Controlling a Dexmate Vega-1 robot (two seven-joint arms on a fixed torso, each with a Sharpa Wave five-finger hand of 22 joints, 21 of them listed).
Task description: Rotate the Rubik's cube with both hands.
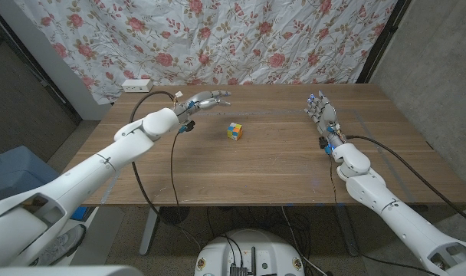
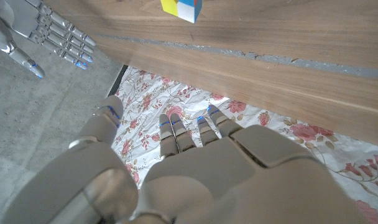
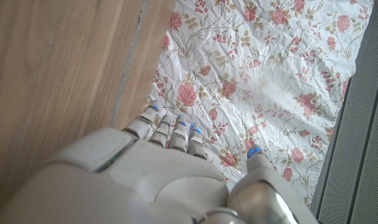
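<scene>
Head view: multicolour Rubik's cube [image 1: 234, 131], upright, mid-table.

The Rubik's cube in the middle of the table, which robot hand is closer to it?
The left. The left hand hovers open just behind and to the left of the Rubik's cube, not touching it. The right hand is open too, farther off toward the table's right side.

You see a Rubik's cube [image 1: 234, 131] showing yellow, blue, white and orange squares on the brown wooden table [image 1: 271, 165], a white curtain [image 1: 241, 38] with pink roses, silver-grey hands.
</scene>
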